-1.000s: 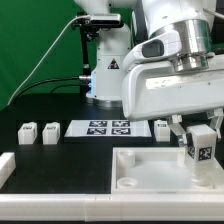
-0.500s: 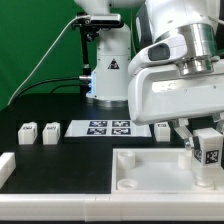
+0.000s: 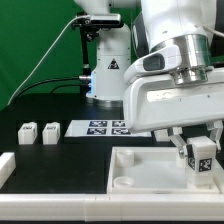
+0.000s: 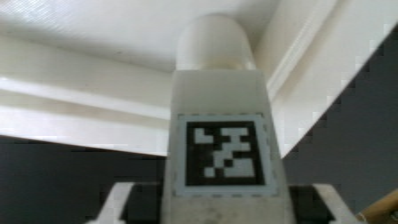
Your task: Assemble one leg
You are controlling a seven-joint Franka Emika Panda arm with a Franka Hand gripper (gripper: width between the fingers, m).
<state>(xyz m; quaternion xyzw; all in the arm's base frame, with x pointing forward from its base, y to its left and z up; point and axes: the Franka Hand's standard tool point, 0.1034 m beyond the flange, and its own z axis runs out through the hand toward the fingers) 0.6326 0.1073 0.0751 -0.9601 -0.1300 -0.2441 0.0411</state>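
Shifted slightly toward exterior view's left and lower than half a second ago: leg [image 3: 201,157], pinched tight in hand [image 3: 200,148], hanging just above right side of tray [image 3: 150,165], tip aimed at tray. Likely step: bringing leg to corner socket, seen in wrist view. Next move calls for centring tip over socket, then straight descent.

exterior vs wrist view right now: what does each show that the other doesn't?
Exterior only: three spare legs on the table, the marker board, and most of the tray's outline. Wrist only: the tray's round corner socket, seen just beyond the leg's end. Both: the gripper shut on the leg, its tag facing the camera, over the tray.
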